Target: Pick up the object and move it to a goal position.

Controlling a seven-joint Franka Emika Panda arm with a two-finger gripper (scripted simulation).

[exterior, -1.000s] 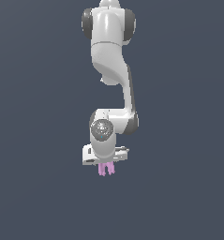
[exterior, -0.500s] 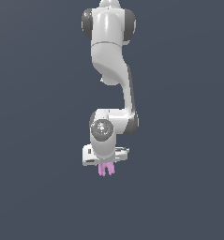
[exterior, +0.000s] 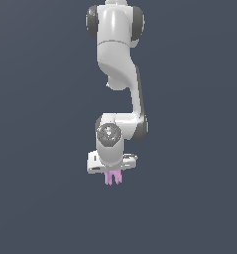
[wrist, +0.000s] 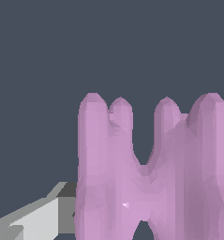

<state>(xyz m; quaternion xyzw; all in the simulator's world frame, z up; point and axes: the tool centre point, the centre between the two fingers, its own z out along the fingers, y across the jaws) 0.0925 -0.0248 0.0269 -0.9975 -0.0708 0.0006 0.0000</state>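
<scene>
The object (exterior: 113, 177), a small pale pink-purple blocky piece with upright prongs, hangs below the white hand of my arm in the exterior view. My gripper (exterior: 113, 173) is shut on it and holds it off any surface. The piece is narrower than the hand above it. In the wrist view the object (wrist: 146, 178) fills the lower right, with several rounded prongs showing. One grey-white finger (wrist: 43, 215) shows beside it; the other is hidden behind the piece.
The white arm (exterior: 121, 64) reaches down from the top of the exterior view. Around it there is only a plain dark grey-blue background, with no goal marker or other object in view.
The gripper and the held object have crept slightly upward; the grip is unchanged.
</scene>
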